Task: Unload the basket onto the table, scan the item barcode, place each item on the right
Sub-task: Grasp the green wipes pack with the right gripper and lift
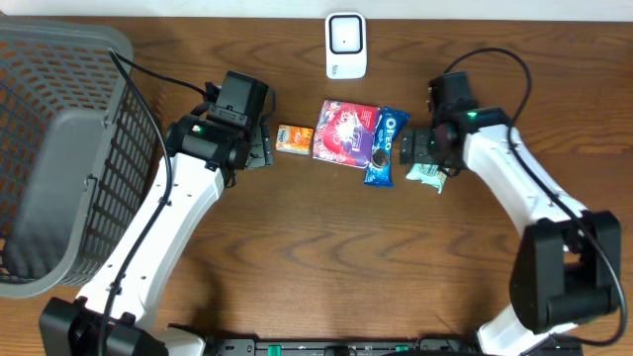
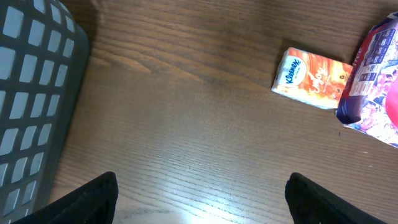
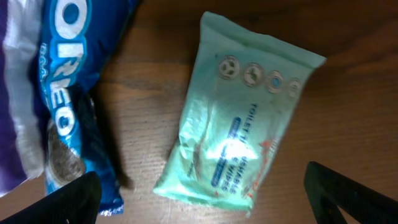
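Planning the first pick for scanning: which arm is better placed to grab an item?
Right, probably. The right gripper hangs open over the wipes pack, which lies between its fingers. The left gripper, also open, has the Kleenex pack ahead and off to one side.

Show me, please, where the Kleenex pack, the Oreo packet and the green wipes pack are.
Kleenex pack point(image 2: 313, 79): left wrist view, middle of its orange face.
Oreo packet point(image 1: 386, 146): overhead view, centre of the blue wrapper.
green wipes pack point(image 3: 239, 130): right wrist view, middle of its front.

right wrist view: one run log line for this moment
left gripper open, empty | right gripper open over wipes pack | nothing at scanner
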You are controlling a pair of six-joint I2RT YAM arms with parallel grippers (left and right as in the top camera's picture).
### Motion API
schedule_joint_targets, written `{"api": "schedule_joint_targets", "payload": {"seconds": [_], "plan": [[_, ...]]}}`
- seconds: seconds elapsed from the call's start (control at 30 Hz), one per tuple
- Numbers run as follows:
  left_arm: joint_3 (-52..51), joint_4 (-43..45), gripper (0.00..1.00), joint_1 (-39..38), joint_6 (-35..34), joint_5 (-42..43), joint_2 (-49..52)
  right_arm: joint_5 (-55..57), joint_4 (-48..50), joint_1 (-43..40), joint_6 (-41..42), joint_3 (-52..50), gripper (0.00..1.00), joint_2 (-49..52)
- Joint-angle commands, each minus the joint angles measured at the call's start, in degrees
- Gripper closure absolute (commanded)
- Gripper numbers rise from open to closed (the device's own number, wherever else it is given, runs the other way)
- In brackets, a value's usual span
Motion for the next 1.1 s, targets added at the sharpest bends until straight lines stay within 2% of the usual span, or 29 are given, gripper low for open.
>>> {"api": "schedule_joint_targets", "payload": {"seconds": [0.0, 0.2, 0.33, 0.4, 0.63, 0.73, 0.87, 0.93, 1.07], "plan": [[0.42, -0.17, 0.14, 0.07, -0.52, -1.14, 0.37, 6.29, 0.48, 1.62, 0.81, 1.20, 0.01, 2.21], [0.42, -0.17, 0.14, 0.07, -0.52, -1.14, 0.37, 8.63, 2.58, 2.56, 0.66, 1.20, 0.01, 5.57], [0.42, -0.17, 0.14, 0.07, -0.52, -1.14, 0.37, 8.61, 3.54, 2.93, 0.35, 1.20, 0.15, 7.72], [0.42, -0.17, 0.14, 0.07, -0.52, -1.16, 0.37, 8.61, 3.69, 2.93, 0.35, 1.20, 0.27, 8.68], [0.42, -0.17, 0.14, 0.07, -0.52, -1.16, 0.37, 9.84, 4.57, 3.04, 0.33, 1.20, 0.38, 12.20], [0.42, -0.17, 0.14, 0.07, -0.52, -1.16, 0.37, 9.62, 4.31, 2.97, 0.33, 1.20, 0.58, 13.22], [0.42, -0.17, 0.14, 0.07, -0.52, -1.14, 0.37, 6.32, 3.72, 2.95, 0.35, 1.22, 0.92, 13.49], [0.42, -0.17, 0.14, 0.07, -0.52, -1.14, 0.37, 3.76, 3.28, 2.64, 0.35, 1.49, 0.98, 12.87], [0.42, -0.17, 0.14, 0.07, -0.52, -1.16, 0.37, -7.96, 0.57, -1.18, -0.33, 4.17, 0.99, 10.23]]}}
